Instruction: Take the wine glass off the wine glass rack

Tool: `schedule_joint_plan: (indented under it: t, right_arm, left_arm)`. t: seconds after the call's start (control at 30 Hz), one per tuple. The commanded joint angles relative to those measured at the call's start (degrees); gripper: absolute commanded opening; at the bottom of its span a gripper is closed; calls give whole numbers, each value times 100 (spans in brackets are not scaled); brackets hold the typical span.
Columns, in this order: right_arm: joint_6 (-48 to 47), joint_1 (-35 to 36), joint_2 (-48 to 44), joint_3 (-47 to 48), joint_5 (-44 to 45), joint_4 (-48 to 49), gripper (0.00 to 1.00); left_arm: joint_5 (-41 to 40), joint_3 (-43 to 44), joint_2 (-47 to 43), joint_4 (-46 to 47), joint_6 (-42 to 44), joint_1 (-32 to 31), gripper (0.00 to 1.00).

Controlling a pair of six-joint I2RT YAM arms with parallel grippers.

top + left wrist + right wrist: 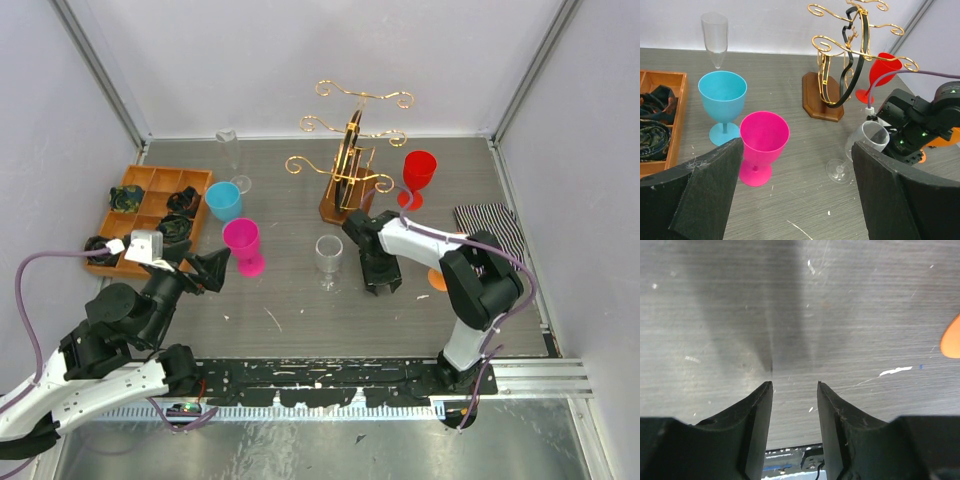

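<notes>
The wine glass rack, gold wire with a black arch on a brown wooden base, stands at the back centre, and I see it in the left wrist view too. A clear wine glass stands upright on the table in front of it. My right gripper hovers just right of that glass, pointing down at bare table, open with nothing between its fingers. My left gripper is wide open and empty near the pink goblet, facing the glass.
A pink goblet, a blue goblet and a clear flute stand left of the rack, a red goblet to its right. A wooden tray sits at far left, a striped cloth at far right.
</notes>
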Motion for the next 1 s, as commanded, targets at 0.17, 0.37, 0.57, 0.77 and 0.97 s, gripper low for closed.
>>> schedule_joint_plan:
  t: [0.17, 0.37, 0.57, 0.77, 0.97]
  right_arm:
    - [4, 40, -947, -601, -1178, 78, 47]
    - [43, 40, -1481, -1002, -1756, 146, 46]
    - [111, 36, -2326, -986, -2031, -161, 45]
    - [362, 52, -3069, -381, -2069, -834, 44]
    - [458, 119, -3752, 584, -2070, -777, 46]
  left_arm:
    - [-40, 133, 21, -81, -136, -4, 95]
    - [14, 110, 77, -60, -166, -9, 95]
    - [-50, 106, 105, -68, -155, -4, 95]
    - [-268, 316, 296, -434, -169, -4, 94]
    - [-394, 953, 896, -1155, -410, -10, 96]
